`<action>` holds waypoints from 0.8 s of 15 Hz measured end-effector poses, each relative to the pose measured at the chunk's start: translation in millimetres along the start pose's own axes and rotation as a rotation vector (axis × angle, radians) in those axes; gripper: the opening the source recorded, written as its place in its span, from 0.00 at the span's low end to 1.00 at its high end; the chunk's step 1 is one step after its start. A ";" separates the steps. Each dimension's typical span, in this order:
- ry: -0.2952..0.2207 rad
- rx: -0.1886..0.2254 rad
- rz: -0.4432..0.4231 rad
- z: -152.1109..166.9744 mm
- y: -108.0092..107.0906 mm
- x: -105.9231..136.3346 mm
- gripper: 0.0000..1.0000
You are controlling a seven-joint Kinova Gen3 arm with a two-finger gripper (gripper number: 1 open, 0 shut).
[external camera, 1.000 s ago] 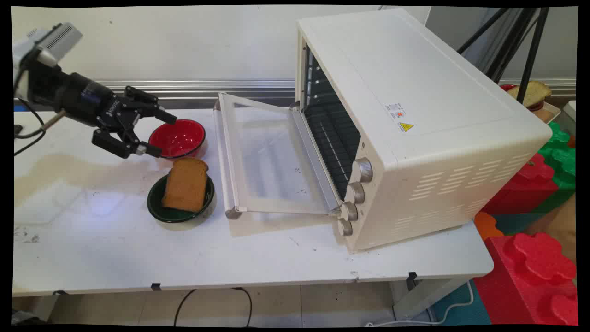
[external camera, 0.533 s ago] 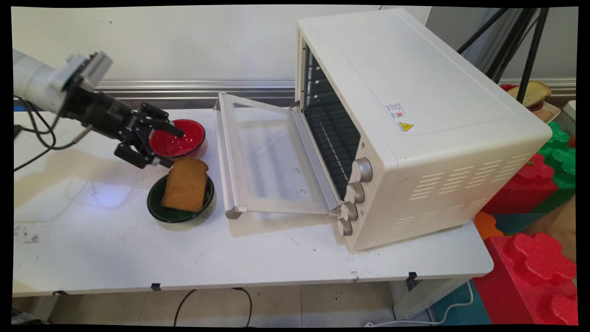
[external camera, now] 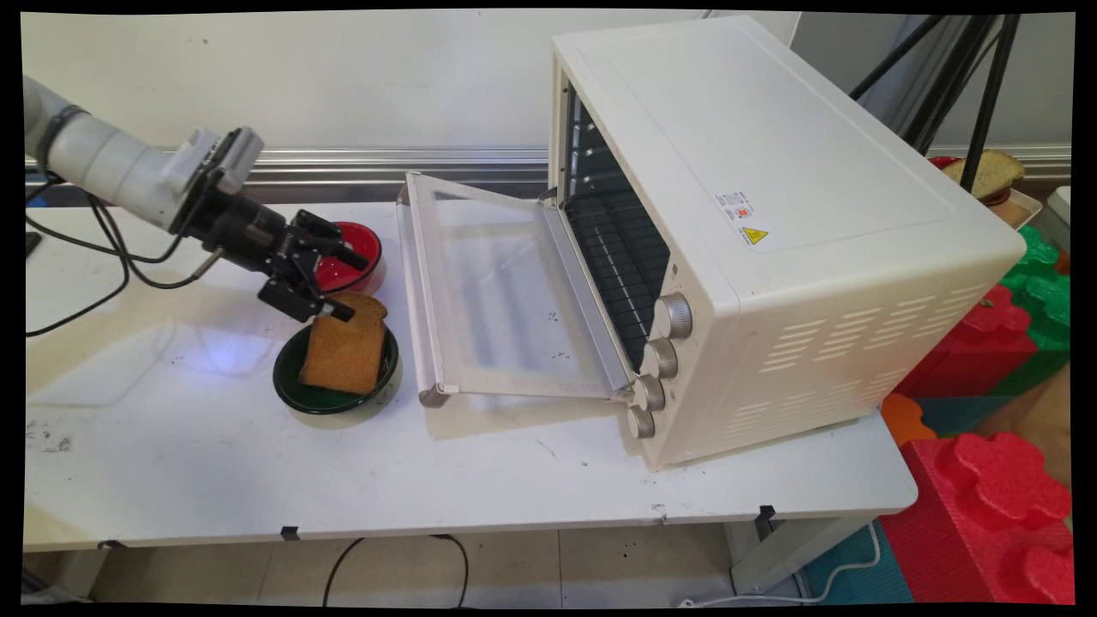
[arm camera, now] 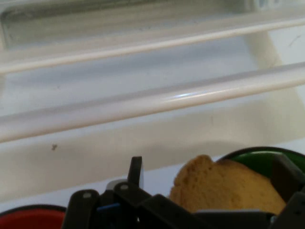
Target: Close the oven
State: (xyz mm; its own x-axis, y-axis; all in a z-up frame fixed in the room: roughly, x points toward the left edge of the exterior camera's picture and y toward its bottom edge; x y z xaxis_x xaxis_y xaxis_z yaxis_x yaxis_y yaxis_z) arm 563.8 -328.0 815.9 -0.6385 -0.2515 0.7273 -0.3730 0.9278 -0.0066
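Brown toast (external camera: 345,347) lies propped in a dark green bowl (external camera: 291,381) on the white table (external camera: 214,480), its rounded top leaning over the bowl's far rim. The black gripper (external camera: 347,285) hangs just over that top edge with its fingers spread wide, one finger (external camera: 336,311) at the slice's upper left corner and the other (external camera: 351,255) out over the red bowl (external camera: 364,244). From the main view I cannot tell whether the lower finger touches the bread. In the hand view the toast (arm camera: 224,186) sits between the two fingers, the green bowl (arm camera: 257,160) behind it and the red bowl (arm camera: 28,217) at the lower left.

The red bowl stands just behind the green one, close beside it. To their right a cream toaster oven (external camera: 771,231) stands with its glass door (external camera: 497,300) folded down flat toward the bowls, its handle bar (external camera: 416,291) near both. Four knobs (external camera: 660,360) run down the oven's front corner. Black cables (external camera: 94,257) hang from the arm. Red and green foam blocks (external camera: 994,480) sit beyond the table's right end.
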 end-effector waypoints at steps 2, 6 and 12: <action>0.001 0.002 -0.006 8.8 -5.1 0.0 1.00; 0.002 0.002 -0.013 22.6 -11.5 0.9 0.00; 0.023 0.008 -0.019 42.4 -17.7 5.3 0.00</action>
State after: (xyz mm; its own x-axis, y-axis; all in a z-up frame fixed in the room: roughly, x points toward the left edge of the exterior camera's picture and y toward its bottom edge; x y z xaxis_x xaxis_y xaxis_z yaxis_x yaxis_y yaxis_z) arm 538.4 -357.5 790.8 -0.6157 -0.2631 0.7427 -0.3905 0.9206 0.0024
